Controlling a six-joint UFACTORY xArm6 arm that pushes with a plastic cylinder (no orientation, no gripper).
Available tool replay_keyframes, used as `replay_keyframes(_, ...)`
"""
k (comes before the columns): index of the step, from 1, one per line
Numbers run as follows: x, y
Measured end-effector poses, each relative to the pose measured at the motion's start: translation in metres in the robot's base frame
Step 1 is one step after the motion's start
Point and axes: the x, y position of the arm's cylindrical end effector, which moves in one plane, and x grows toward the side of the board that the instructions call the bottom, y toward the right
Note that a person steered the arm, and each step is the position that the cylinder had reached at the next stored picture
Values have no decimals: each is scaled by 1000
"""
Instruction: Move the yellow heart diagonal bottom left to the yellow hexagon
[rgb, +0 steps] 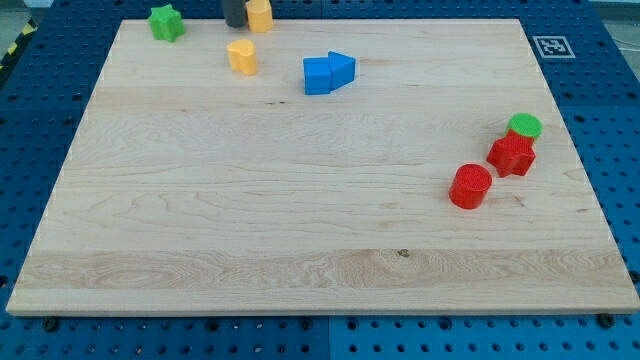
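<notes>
My tip (234, 24) — the lower end of the dark rod, with no jaws to open or close — stood at the top edge of the pale wooden board (300, 220), touching the left side of a yellow block (260, 15) whose shape I could not make out. Just below it sat a second yellow block (242, 56), heart-shaped, apart from the tip. A green star-like block (166, 22) lay in the top left corner. Two blue blocks (328, 73) touched each other right of the yellows. Near the right edge clustered a green cylinder (525, 125), a red star-like block (513, 154) and a red cylinder (470, 186) — well apart from the rod.
</notes>
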Motion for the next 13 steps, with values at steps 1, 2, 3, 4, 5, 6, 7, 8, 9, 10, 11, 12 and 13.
replay_keyframes(1, 1, 47)
replay_keyframes(2, 2, 42)
replay_keyframes(3, 1, 22)
replay_keyframes(4, 17, 59)
replay_keyframes(5, 29, 70)
replay_keyframes(6, 42, 88)
replay_keyframes(7, 48, 60)
replay_keyframes(8, 39, -3)
replay_keyframes(9, 44, -51)
replay_keyframes(10, 79, -57)
replay_keyframes(11, 114, -40)
replay_keyframes(12, 114, 2)
replay_keyframes(13, 99, 19)
